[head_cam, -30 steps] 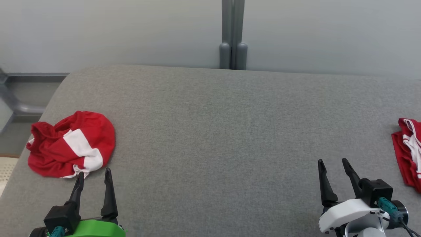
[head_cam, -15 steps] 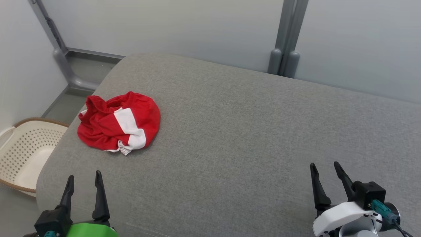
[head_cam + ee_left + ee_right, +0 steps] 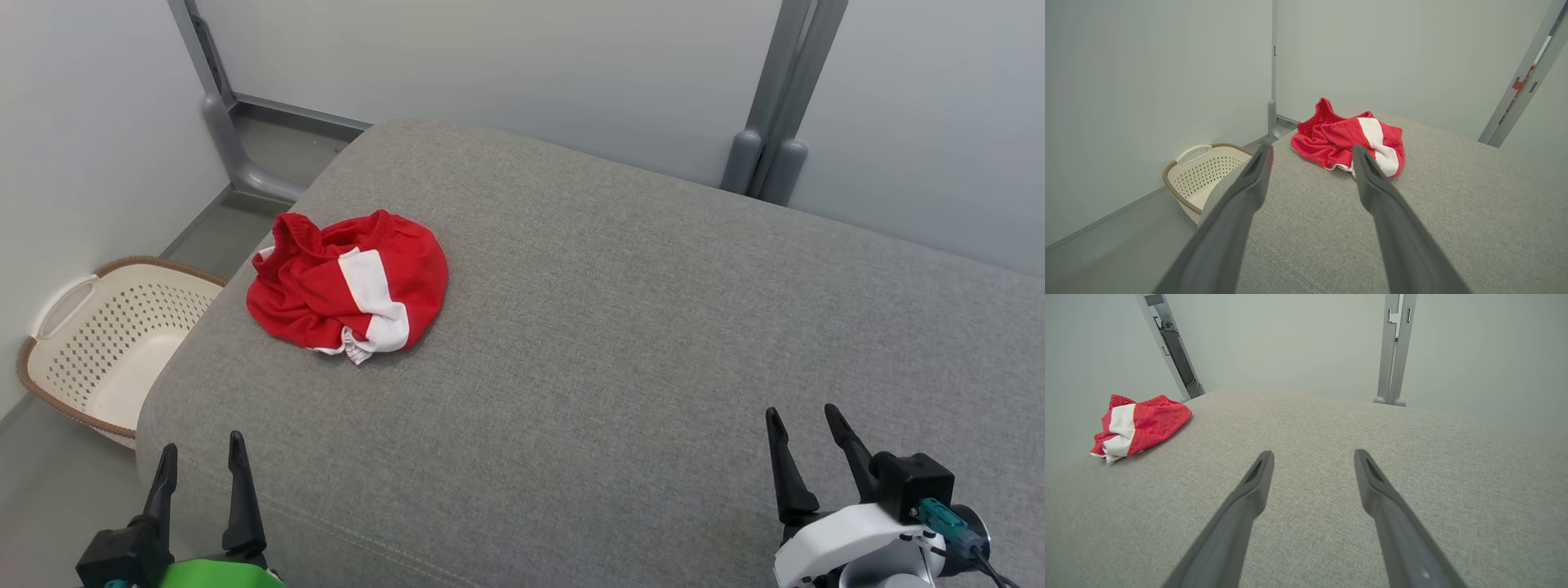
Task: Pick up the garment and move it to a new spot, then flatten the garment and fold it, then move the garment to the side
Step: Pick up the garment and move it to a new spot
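- The garment (image 3: 347, 298) is soft red cloth with a broad white band and a gathered elastic edge. It lies crumpled in a rounded heap at 10 o'clock on the grey woven cushion (image 3: 612, 327).
- Its long axis runs roughly 9 to 3 o'clock, and the band crosses it toward 5 o'clock.
- The left gripper (image 3: 202, 445) and right gripper (image 3: 800, 411) hover with fingers spread, holding nothing.

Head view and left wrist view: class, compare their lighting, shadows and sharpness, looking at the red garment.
Head view: soft, even light, no glare; the garment is sharp, with a thin shadow along its near edge on the cushion. Left wrist view: the garment is crisp, but the open jaws of the left gripper, close to the lens, look soft and blurred.
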Tool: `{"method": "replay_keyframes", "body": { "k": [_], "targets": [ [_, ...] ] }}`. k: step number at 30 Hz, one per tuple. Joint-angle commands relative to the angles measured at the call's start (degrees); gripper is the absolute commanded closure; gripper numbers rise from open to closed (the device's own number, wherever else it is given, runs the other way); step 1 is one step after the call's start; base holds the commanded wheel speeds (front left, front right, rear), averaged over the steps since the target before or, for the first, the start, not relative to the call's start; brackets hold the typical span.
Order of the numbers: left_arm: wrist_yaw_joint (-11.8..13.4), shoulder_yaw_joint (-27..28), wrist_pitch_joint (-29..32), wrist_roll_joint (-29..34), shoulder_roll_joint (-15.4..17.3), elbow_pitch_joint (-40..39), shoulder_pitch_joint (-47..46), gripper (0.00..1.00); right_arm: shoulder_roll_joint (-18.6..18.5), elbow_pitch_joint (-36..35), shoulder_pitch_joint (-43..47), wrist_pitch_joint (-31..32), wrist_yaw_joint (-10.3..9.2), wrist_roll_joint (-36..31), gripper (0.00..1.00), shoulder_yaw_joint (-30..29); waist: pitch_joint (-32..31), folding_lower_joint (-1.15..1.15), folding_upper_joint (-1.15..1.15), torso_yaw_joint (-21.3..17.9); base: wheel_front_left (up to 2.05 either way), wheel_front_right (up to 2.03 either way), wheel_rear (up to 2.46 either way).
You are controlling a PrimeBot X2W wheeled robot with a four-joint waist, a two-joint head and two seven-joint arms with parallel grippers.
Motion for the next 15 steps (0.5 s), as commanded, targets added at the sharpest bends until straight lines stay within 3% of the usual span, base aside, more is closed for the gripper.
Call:
{"method": "replay_keyframes", "body": {
  "k": [1,9,15],
  "targets": [
    [-0.2,0.3,0.01,-0.23,0.11,0.22,0.33,0.0,-0.17,-0.2,0.34,-0.14,-0.11,-0.21,0.0,-0.12,0.11,0.0,0.0,0.07,0.0,0.0,0.0],
    [0.65,-0.45,0.0,0.41,0.11,1.89,-1.89,0.0,-0.18,-0.41,-0.54,-0.14,-0.11,-1.12,0.0,0.3,0.97,0.0,0.0,-1.05,0.0,0.0,0.0],
    [0.81,-1.6,0.01,0.23,0.13,9.09,-10.15,0.0,-0.45,-0.7,-1.23,-0.14,-0.11,-2.92,0.0,-0.06,3.33,0.0,0.0,-2.51,0.0,0.0,0.0]
  ]
}}
